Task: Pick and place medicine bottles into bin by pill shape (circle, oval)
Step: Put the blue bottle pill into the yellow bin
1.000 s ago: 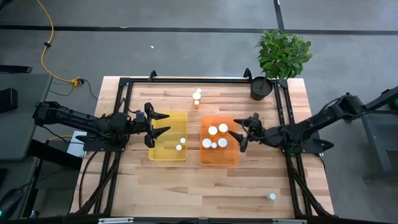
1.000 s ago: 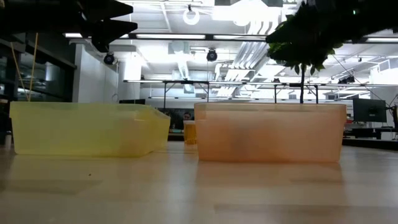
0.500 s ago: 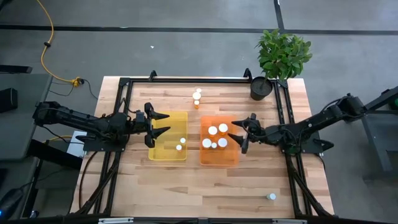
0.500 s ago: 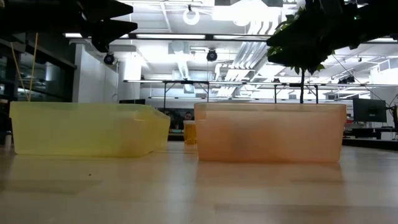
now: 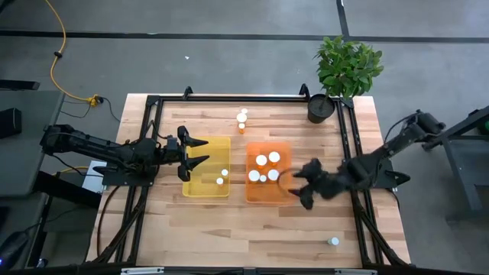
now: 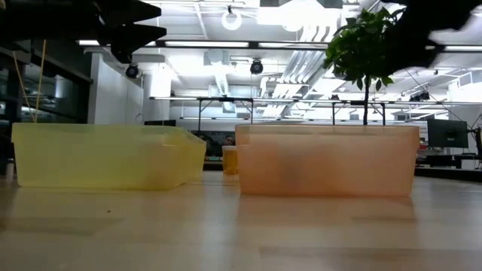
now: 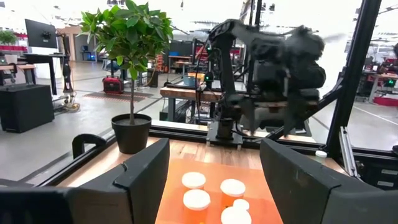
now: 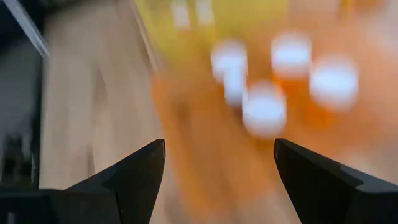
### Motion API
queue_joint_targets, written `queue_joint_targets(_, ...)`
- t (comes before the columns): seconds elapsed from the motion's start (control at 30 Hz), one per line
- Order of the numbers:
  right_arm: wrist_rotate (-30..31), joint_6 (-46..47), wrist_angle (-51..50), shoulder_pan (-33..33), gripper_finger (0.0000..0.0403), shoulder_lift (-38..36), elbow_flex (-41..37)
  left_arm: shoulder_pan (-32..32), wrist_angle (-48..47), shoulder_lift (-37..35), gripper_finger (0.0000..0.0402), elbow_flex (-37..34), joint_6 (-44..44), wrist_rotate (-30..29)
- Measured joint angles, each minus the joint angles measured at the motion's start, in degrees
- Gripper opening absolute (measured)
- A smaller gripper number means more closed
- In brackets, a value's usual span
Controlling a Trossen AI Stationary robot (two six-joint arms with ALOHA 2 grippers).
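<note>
An orange bin [image 5: 269,191] holds several orange pill bottles with white caps [image 5: 262,160]; they also show in the left wrist view [image 7: 196,200] and, blurred, in the right wrist view [image 8: 264,109]. A yellow bin [image 5: 200,187] holds two bottles [image 5: 222,176]. More bottles stand on the table at the far side [image 5: 242,118], and one stands near the near right corner [image 5: 334,241]. My left gripper [image 5: 205,150] is open and empty above the yellow bin's left part. My right gripper [image 5: 296,191] is open and empty by the orange bin's near right corner, blurred.
A potted plant [image 5: 345,67] stands at the table's far right corner. Black frame rails [image 5: 229,98] run along the table's edges. In the low view the yellow bin [image 6: 105,156] and orange bin [image 6: 327,160] stand side by side, a bottle [image 6: 230,159] behind them.
My right gripper has swung from the orange bin's right side toward the table's near edge, to the bin's near right corner, and has turned about. Its fingers stay open and empty. The bottles and bins have kept still.
</note>
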Motion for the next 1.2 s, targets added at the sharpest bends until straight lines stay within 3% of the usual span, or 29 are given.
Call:
queue_joint_targets(0.1, -4.93, 16.14, -16.10, 5.53, 0.0293, 5.42, 7.22, 0.01, 0.00, -0.02, 0.0238, 0.00, -0.02, 0.00)
queue_joint_targets(0.23, -16.82, 33.79, -30.32, 11.84, 0.0293, 14.64, 16.14, 0.01, -0.02, 0.00, 0.0238, 0.00, -0.07, 0.00)
queue_joint_targets(0.37, -31.15, 43.45, -38.61, 15.94, 0.0293, 23.39, 24.31, 0.01, -0.01, -0.02, 0.0238, 0.00, -0.13, 0.00)
queue_joint_targets(0.5, -41.02, 47.90, -41.46, 18.05, 0.0293, 29.40, 28.85, 0.01, -0.02, 0.00, 0.0238, 0.00, -0.13, 0.00)
queue_joint_targets(0.7, -43.73, 51.53, -38.60, 18.51, 0.0293, 33.85, 29.39, -0.01, 0.00, -0.02, 0.0238, 0.00, 0.00, 0.00)
queue_joint_targets(1.2, -47.18, 50.30, -38.24, 18.88, 0.0293, 40.54, 29.35, 0.01, 0.00, -0.01, 0.0238, 0.00, 0.91, 0.00)
